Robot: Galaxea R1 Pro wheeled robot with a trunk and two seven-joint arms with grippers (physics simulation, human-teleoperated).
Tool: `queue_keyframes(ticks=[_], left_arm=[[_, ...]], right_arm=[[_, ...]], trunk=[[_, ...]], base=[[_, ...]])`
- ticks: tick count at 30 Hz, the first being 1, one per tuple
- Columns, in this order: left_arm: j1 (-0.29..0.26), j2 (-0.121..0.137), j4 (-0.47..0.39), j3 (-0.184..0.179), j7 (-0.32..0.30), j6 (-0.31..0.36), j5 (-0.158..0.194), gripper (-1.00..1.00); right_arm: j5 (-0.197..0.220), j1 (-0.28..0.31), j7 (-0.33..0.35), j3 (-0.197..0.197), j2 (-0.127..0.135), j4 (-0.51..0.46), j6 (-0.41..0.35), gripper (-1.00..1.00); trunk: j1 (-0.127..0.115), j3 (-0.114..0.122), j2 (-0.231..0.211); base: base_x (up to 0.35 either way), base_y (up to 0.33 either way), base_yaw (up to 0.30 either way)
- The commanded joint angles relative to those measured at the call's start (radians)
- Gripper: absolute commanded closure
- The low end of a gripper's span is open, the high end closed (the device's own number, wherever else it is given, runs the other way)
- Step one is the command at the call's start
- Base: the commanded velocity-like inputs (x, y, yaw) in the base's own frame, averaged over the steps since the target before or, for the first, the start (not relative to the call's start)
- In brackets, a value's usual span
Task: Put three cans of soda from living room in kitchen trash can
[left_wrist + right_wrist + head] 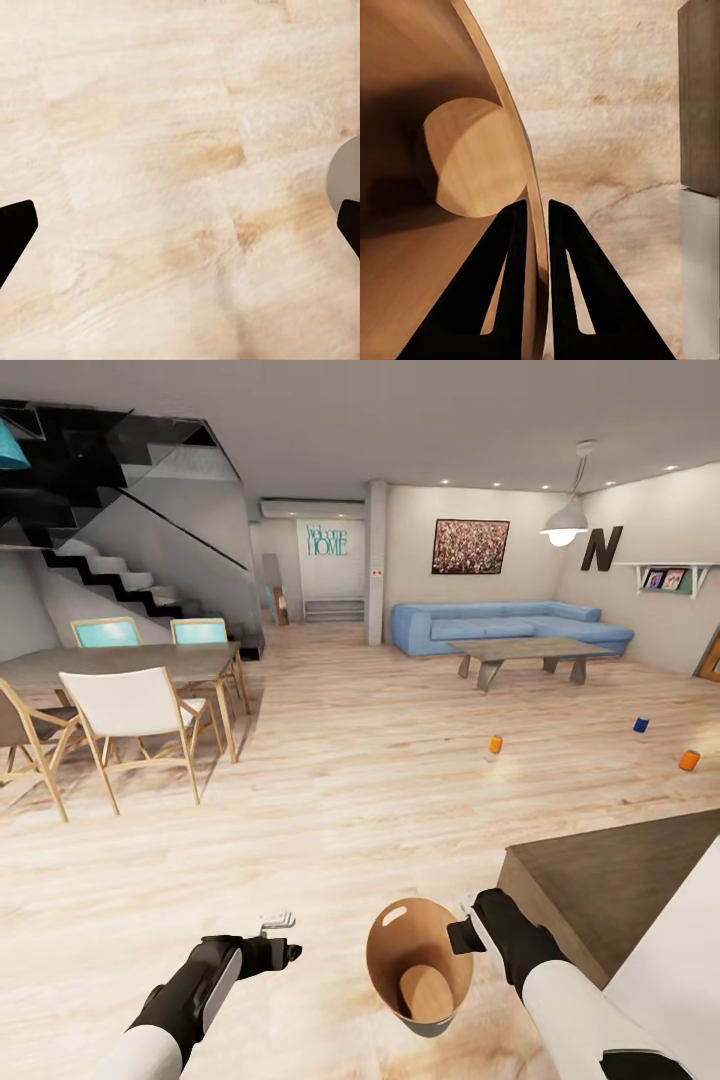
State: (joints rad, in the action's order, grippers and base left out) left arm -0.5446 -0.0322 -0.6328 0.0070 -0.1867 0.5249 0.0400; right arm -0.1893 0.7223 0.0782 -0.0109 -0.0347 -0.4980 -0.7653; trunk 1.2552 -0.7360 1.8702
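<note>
Jaws of the right gripper point(534, 225) pinch the trash can point(420, 965) by its rim; the left gripper point(285, 932) hangs spread and empty. Three soda cans stand on the floor toward one o'clock: orange point(495, 744), blue point(641, 725), orange point(689, 760). Judged step: carrying the bin to them; next, drive closer.

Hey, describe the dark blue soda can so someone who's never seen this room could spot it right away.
Start at the light blue sofa against the far wall, with the low coffee table in front of it. On the bare wood floor nearer the camera than that table stand three small cans. The dark blue can is the farthest back, between two orange cans.
</note>
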Motion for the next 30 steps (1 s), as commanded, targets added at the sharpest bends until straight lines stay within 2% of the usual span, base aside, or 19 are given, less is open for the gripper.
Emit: queue_keyframes(ticks=[1,9,30], left_arm=[[0.000,0.000,0.000,0.000,0.007,0.000,0.000,-1.00],[0.000,0.000,0.001,0.000,0.035,0.000,0.001,-1.00],[0.001,-0.001,0.000,-0.001,0.038,0.000,0.001,-1.00]], right_arm=[[0.013,0.000,0.005,-0.001,0.000,0.000,0.000,1.00],[0.016,0.000,0.007,-0.002,0.001,0.000,0.001,1.00],[0.021,0.000,0.009,-0.006,-0.001,0.000,0.003,1.00]], trunk=[[-0.004,0.003,-0.007],[-0.035,0.028,-0.063],[-0.115,0.094,-0.210]], base=[[0.000,0.000,0.000],[0.000,0.000,0.000],[0.000,0.000,0.000]])
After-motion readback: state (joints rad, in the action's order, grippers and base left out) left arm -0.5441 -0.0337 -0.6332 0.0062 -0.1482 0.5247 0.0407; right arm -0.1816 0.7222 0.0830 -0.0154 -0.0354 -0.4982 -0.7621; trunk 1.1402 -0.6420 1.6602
